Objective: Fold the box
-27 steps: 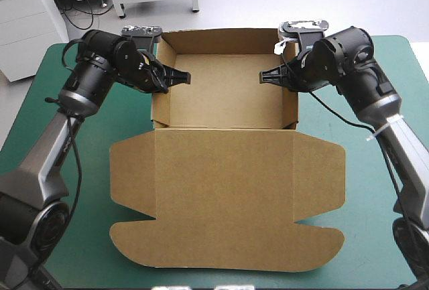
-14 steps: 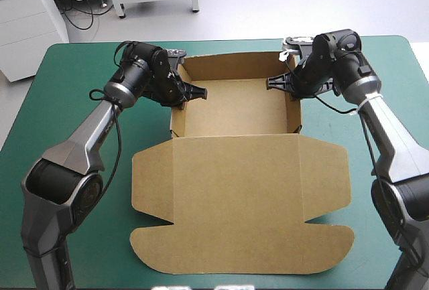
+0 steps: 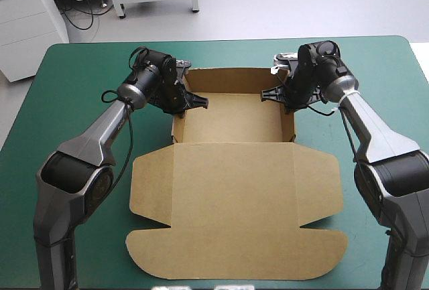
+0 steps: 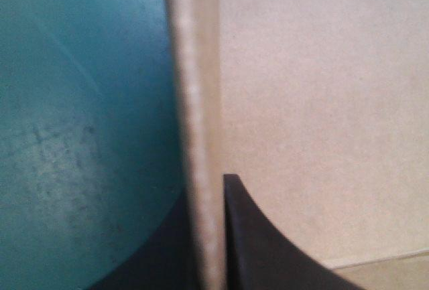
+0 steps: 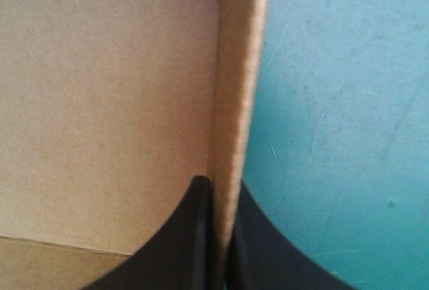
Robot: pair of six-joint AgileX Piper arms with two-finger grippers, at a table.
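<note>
compared with just before, the tray end of the box (image 3: 234, 189) shows smaller and lower, and both arms reach further out and down: it reads as the raised tray having been brought down onto the bench (image 3: 80, 62), a little further from the robot. the left pincer (image 3: 194, 100) is clamped on the left side wall (image 4: 198, 102), one black finger inside the tray and one outside against the teal-green cover; the right pincer (image 3: 268, 94) grips the right side wall (image 5: 238, 102) the same way. for the task, this suggests the walls are up and tucked and the tray is formed, with the lid (image 3: 234, 236) left flat. the box sits mid-bench, tray toward the far edge, open side up, lid pointing at the robot; its long axis runs far to near, square with the bench edges
</note>
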